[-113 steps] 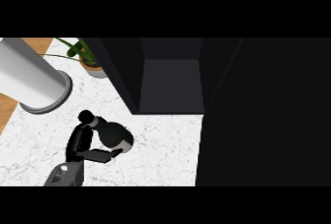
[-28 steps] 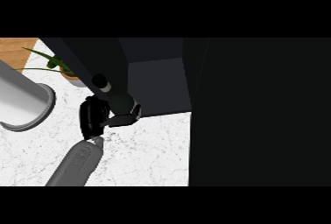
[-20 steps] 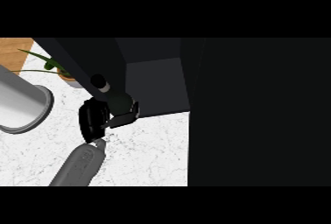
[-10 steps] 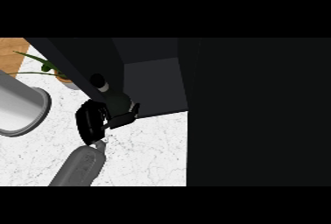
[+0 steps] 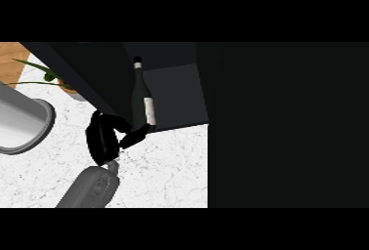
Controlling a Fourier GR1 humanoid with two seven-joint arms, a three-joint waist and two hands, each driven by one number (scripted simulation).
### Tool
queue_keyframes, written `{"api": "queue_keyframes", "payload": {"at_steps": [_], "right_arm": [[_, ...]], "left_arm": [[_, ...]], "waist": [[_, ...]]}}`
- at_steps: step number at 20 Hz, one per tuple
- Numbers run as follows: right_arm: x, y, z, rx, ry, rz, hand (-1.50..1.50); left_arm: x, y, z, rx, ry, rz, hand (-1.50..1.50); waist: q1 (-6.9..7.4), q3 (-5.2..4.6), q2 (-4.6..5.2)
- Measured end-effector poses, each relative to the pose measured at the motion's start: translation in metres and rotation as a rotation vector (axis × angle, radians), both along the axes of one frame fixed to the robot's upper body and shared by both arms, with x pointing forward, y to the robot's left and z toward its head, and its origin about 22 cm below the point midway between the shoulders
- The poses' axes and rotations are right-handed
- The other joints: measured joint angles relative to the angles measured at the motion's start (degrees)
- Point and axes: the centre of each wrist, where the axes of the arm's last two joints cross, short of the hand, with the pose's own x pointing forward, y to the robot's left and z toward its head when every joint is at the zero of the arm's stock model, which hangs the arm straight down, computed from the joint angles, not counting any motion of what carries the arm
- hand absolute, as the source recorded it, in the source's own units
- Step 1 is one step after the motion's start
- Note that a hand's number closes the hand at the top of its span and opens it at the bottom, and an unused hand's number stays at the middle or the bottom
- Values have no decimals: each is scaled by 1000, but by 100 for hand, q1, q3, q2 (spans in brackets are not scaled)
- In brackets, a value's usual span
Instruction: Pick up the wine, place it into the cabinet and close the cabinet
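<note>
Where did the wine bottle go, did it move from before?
Yes. The wine bottle went from over the white counter forward into the dark cabinet, with the left hand curled round its bottom.

Dark wine bottle (image 5: 138,97), white label (image 5: 150,111); marbled counter (image 5: 166,171).

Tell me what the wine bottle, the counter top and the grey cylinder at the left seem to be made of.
Wine bottle: probably dark glass, smooth, with a pale label that looks like paper. Counter top: looks like white marble or similar stone, by its grey veins. Grey cylinder: perhaps metal, by its smooth grey-to-white sheen.
</note>
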Motion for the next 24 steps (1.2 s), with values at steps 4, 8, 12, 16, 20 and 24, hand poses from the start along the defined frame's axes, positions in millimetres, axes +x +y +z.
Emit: {"api": "queue_keyframes", "payload": {"at_steps": [4, 8, 12, 16, 20, 24], "right_arm": [[1, 0, -1, 5, 3, 2, -150], [1, 1, -2, 10, 9, 9, -150], [1, 2, -3, 13, 18, 11, -150], [2, 2, -2, 16, 18, 5, -150], [0, 2, -3, 19, 30, 6, -150], [-1, 2, -4, 22, 35, -4, -150]], "left_arm": [[2, -4, 3, -26, 22, 18, -150], [1, -9, 5, -50, 38, 17, -150], [3, -13, 9, -93, 53, 20, -150], [4, -19, 12, -144, 62, 19, -150], [5, -23, 12, -188, 59, 19, -150], [4, -31, 14, -250, 57, 14, -150]], "waist": [[14, -14, 8], [62, -35, 12], [113, -57, 25], [185, -89, 39], [228, -115, 36], [289, -142, 51]]}}
